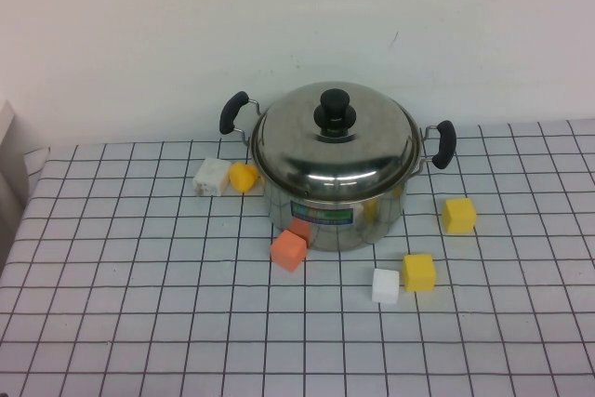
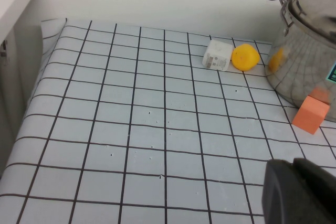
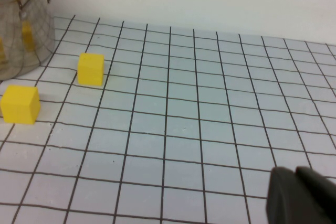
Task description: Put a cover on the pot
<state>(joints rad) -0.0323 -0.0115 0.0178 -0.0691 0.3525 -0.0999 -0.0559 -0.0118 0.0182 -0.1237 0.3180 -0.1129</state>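
High view first: nearest you sit a white cube [image 1: 385, 285] and a yellow cube [image 1: 418, 271], then an orange cube [image 1: 288, 251] touching the pot [image 1: 335, 206]. You'll find the pot at the table's [image 1: 139, 323] far middle with its lid [image 1: 333, 141] already on. Beside its left stand a white block [image 1: 211, 177] and a yellow piece [image 1: 243, 177]; another yellow cube [image 1: 458, 215] lies to its right. Your left gripper [image 2: 299, 192] and right gripper [image 3: 302, 198] show only as dark edges in their wrist views, low over the table; both are shut.

shiny steel pot [image 1: 335, 211], glossy black knob [image 1: 335, 111]
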